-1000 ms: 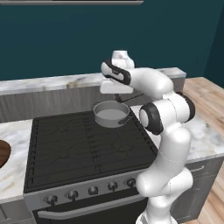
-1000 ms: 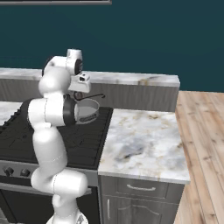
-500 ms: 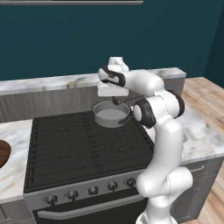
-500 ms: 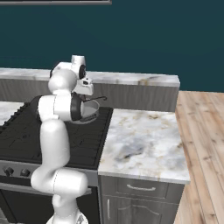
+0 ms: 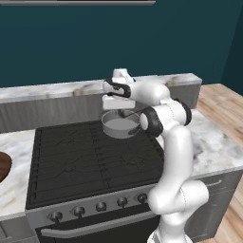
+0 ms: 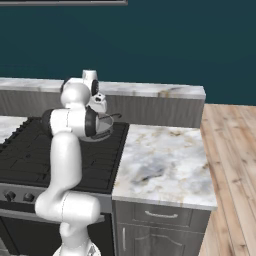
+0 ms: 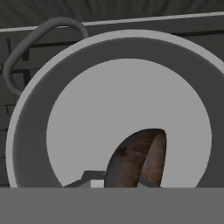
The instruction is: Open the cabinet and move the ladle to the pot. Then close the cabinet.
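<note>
Gripper [image 5: 115, 105] lowered closer over pot [image 5: 120, 125], seemingly closed on brown ladle [image 7: 138, 158], bowl above pot's floor

A kitchen: black gas stove [image 5: 90, 156] between marble counters [image 6: 165, 165].

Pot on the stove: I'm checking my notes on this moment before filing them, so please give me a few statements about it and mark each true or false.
1. The pot sits on the rear right part of the black stove. True.
2. The gripper hangs over the marble counter beside the stove. False: it is above the pot.
3. In the hand view, a brown rounded ladle shows over the pot's pale bottom. True.
4. The pot is full of water. False: its flat grey bottom is bare.
5. The pot has a curved wire handle at its rim. True.
</note>
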Motion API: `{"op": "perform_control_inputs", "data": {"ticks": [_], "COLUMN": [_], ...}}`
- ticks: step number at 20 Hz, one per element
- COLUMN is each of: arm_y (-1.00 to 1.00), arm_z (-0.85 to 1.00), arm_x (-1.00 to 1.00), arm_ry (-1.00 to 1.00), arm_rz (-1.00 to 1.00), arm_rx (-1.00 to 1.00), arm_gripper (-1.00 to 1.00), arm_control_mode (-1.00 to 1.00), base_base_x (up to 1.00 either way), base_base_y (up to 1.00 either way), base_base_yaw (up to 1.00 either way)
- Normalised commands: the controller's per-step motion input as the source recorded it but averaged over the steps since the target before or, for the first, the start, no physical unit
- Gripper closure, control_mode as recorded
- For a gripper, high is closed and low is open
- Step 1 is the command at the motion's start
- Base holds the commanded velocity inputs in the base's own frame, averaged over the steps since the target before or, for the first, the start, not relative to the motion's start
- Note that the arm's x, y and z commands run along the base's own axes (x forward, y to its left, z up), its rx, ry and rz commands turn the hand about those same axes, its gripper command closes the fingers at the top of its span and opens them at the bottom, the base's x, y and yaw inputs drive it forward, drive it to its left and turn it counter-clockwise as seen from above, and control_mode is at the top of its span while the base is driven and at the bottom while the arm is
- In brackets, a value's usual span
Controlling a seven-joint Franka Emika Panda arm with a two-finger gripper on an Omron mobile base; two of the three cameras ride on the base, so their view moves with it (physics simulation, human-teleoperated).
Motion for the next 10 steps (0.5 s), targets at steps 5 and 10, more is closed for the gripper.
{"op": "perform_control_inputs", "data": {"ticks": [5, 10], "arm_y": [0.10, 0.05], "arm_z": [-0.33, -0.25], "arm_x": [0.25, 0.14], "arm_ry": [0.00, 0.00], "arm_rz": [0.00, 0.00], "arm_rx": [0.00, 0.00], "arm_gripper": [1.00, 1.00], "arm_control_mode": [-1.00, -1.00], "base_base_x": [0.00, 0.00], "base_base_y": [0.00, 0.00], "base_base_yaw": [0.00, 0.00]}}
